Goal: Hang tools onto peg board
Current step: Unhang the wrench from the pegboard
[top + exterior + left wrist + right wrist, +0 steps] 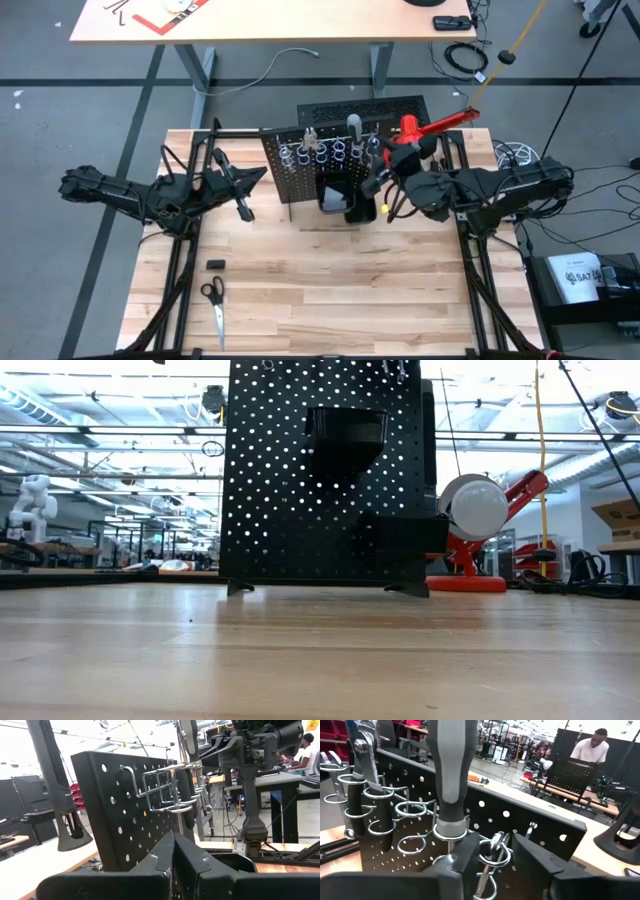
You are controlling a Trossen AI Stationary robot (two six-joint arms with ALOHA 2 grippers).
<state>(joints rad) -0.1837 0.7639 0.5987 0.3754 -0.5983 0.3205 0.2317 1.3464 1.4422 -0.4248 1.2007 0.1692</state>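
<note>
The peg board (300, 165) (320, 480) stands upright at the table's far middle, with a row of silver rings (170, 790) and a black bin (338, 195). A grey-and-black-handled screwdriver (450, 770) stands upright in one ring. Dark-handled pliers (362, 745) sit in rings farther along. My right gripper (496, 857) (375, 185) is at the board's right end, open, with its fingers on either side of a ring that holds a thin silver tool (492, 847). Whether they touch it I cannot tell. My left gripper (174, 845) (245, 205) waits shut and empty left of the board.
Scissors (213, 300) and a small black piece (215, 264) lie on the table's near left. A red clamp lamp (440, 125) (480, 510) stands behind the board's right end, and a flat slotted panel (365, 107) lies behind the board. A person (590, 745) sits in the room beyond.
</note>
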